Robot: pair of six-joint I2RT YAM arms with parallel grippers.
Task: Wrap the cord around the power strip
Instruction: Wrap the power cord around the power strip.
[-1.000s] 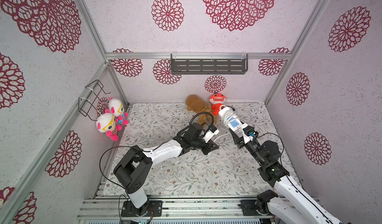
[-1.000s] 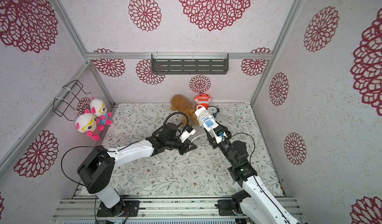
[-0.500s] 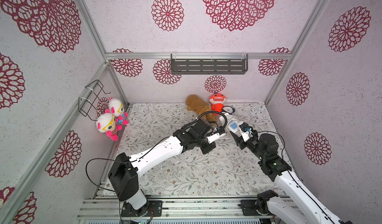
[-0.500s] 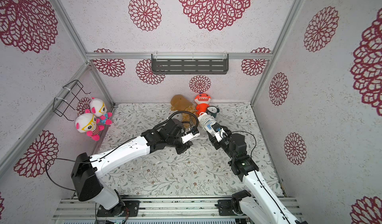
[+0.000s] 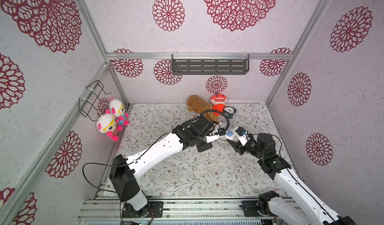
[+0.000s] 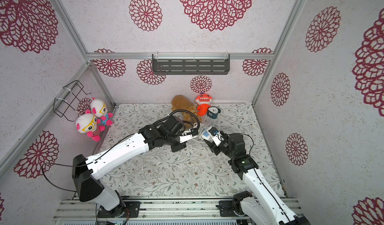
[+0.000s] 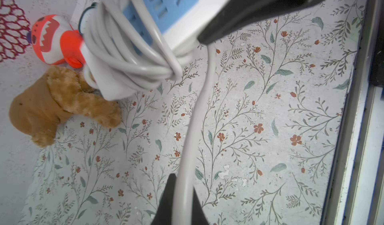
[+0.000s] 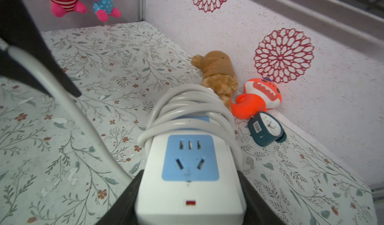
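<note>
The power strip (image 8: pixel 190 192) is a white block with light blue socket panels, held above the table by my right gripper (image 8: pixel 188 178), which is shut on its near end. Both top views show the power strip (image 5: pixel 230 134) (image 6: pixel 205 133) right of centre, near the back. The white cord (image 8: pixel 187 107) is coiled in several turns around its far half. One free strand of cord (image 7: pixel 187 141) runs from the coils into my left gripper (image 7: pixel 182 182), which is shut on it. The left gripper (image 5: pixel 220 135) sits just left of the strip. The plug is hidden.
A brown plush (image 5: pixel 197 106), an orange shark toy (image 5: pixel 218 102) and a small dark clock (image 5: pixel 229 111) lie by the back wall, just behind the strip. Two pink dolls (image 5: pixel 113 120) hang under a wire basket (image 5: pixel 91 98) on the left wall. A grey shelf (image 5: pixel 209 66) is mounted on the back wall.
The right gripper has brought the power strip down and nearer from its raised, tilted pose. The left gripper has risen a little, holding the cord strand close beside the strip.
</note>
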